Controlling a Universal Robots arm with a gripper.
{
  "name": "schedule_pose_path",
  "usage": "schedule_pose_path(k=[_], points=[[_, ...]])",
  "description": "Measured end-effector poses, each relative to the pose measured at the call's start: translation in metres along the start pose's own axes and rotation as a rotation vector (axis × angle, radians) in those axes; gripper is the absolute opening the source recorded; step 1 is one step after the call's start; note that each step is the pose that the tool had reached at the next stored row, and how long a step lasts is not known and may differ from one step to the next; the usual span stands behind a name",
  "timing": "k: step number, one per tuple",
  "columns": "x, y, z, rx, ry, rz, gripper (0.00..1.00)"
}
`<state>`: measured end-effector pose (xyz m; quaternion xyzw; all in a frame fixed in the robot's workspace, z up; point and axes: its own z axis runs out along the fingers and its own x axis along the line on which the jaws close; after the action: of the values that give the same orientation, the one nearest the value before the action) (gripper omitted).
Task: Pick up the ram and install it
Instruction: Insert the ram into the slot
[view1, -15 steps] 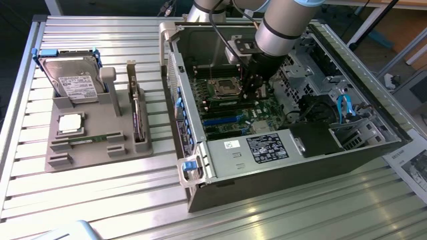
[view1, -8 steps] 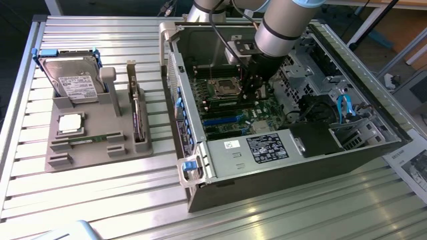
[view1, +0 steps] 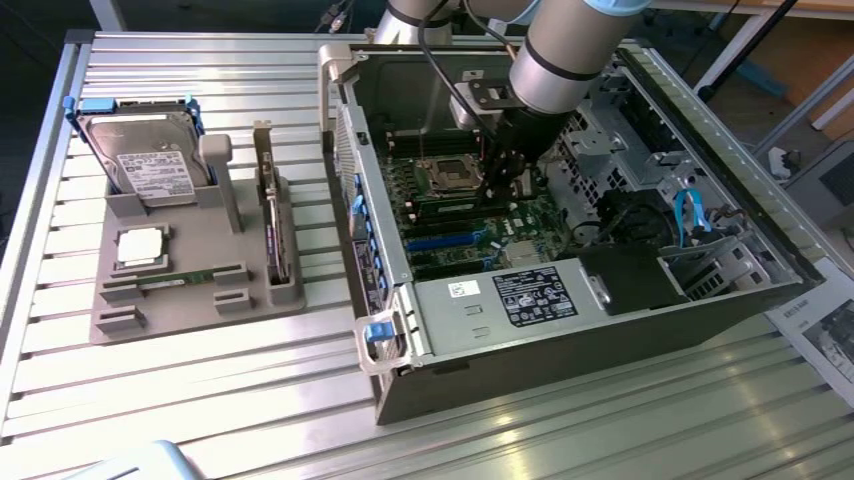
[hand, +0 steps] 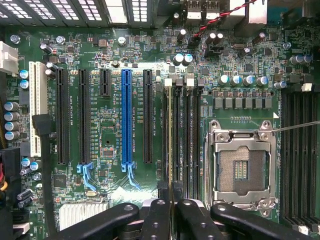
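Wrist view: gripper (hand: 172, 202) closed narrowly on the ram (hand: 170, 130), edge-on at the memory slots (hand: 186, 135). Lettering on the motherboard (hand: 110, 120) is unreadable.

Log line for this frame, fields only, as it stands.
stage: ram install | gripper: shut on ram | place: ram edge-on at memory slots, beside open CPU socket | seated: cannot tell

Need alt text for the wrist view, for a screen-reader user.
The gripper is closed on the ram, seen edge-on as a thin pale line running along a memory slot of the green motherboard. An empty processor socket lies to one side of it, a blue expansion slot to the other.
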<state>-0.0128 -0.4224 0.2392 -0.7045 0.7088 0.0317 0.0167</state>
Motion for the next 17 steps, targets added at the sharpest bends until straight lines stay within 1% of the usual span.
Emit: schedule_pose_path(k=[12,17], points=[[0.0002,-0.0001,0.0030,0.0002,0.0000,0.000,0.12],[0.0004,-0.0001,0.0059,0.0004,0.0000,0.000,0.12]])
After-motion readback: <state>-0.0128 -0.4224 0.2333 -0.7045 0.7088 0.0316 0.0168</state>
